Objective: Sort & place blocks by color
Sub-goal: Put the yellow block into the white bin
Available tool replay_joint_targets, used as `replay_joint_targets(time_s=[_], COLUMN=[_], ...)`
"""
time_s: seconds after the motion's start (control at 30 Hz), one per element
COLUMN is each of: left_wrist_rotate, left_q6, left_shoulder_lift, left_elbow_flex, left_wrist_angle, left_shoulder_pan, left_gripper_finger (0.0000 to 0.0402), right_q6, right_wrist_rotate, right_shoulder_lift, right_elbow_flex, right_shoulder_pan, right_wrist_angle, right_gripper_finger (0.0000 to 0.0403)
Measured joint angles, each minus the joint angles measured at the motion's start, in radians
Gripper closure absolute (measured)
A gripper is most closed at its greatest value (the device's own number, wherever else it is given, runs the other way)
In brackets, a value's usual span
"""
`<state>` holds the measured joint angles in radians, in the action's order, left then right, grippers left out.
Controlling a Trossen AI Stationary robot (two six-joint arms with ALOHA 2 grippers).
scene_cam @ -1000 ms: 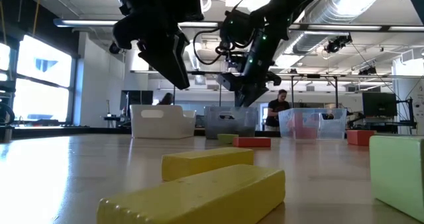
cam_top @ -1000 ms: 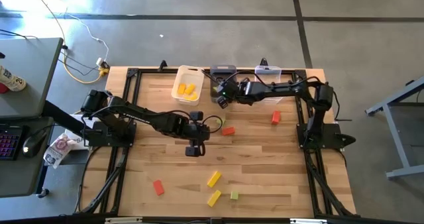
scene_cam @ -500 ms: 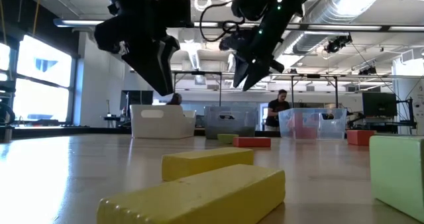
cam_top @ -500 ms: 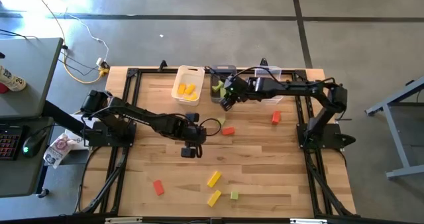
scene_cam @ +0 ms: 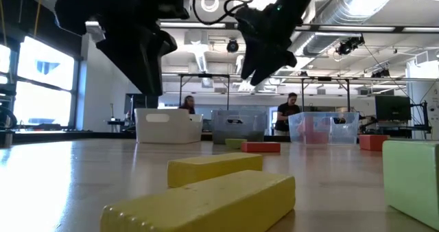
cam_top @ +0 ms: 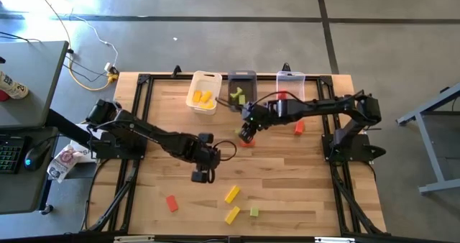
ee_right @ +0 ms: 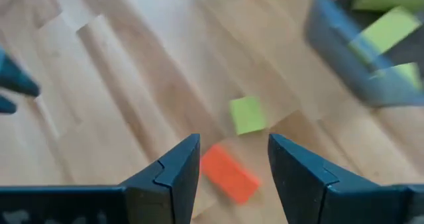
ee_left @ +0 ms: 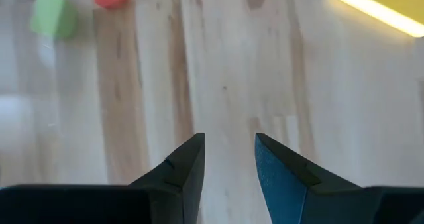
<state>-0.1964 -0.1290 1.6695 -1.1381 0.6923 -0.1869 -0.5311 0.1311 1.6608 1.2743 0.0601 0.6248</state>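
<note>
My right gripper [cam_top: 246, 135] hangs open above a red block [ee_right: 228, 174] and a small green block [ee_right: 247, 114] lying flat mid-table, touching neither. My left gripper [cam_top: 200, 176] is open over bare wood [ee_left: 228, 151], nothing between its fingers. Nearer the front edge lie two yellow blocks [cam_top: 231, 193] [cam_top: 231, 214], a green block [cam_top: 254, 211] and a red block [cam_top: 171, 203]. Another red block [cam_top: 299, 128] lies at the right. Yellow blocks sit in the white bin [cam_top: 194, 81], green ones in the grey bin [cam_top: 250, 76].
A clear bin [cam_top: 290, 76] stands beside the grey one at the far edge. Black frame rails [cam_top: 136, 164] run along the table's left and right sides. People stand in the room beyond the table in the low view.
My right gripper has drawn back from the grey bin toward the near edge and now hangs over the red and green blocks mid-table. My left gripper has moved toward the near edge and a little left. No block on the table has moved.
</note>
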Motion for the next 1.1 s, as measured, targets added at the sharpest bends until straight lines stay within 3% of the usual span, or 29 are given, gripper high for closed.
replay_joint_targets(time_s=[0.3, 0.8, 0.97, 1.1], left_wrist_rotate=[0.065, 0.068, 0.088, 0.132], left_q6=[-0.14, -0.293, -0.335, -0.371], left_shoulder_lift=[0.0, 0.0, 0.0, 0.0], left_elbow_flex=[0.0, 0.0, 0.0, 0.0], left_wrist_angle=[0.001, 0.022, 0.022, 0.022], left_shoulder_pan=[-0.043, -0.125, -0.148, -0.164], left_gripper_finger=[0.0284, 0.0284, 0.0284, 0.0284], right_q6=[-0.046, 0.016, 0.051, 0.174], right_wrist_rotate=[-0.049, -0.079, -0.07, -0.025], right_shoulder_lift=[0.0, 0.001, 0.001, 0.002], right_elbow_flex=[0.0, 0.0, 0.0, 0.0], right_shoulder_pan=[-0.127, -0.306, -0.372, -0.431], right_wrist_angle=[0.0, -0.044, -0.102, -0.173], right_gripper_finger=[0.0238, 0.0237, 0.0219, 0.0193])
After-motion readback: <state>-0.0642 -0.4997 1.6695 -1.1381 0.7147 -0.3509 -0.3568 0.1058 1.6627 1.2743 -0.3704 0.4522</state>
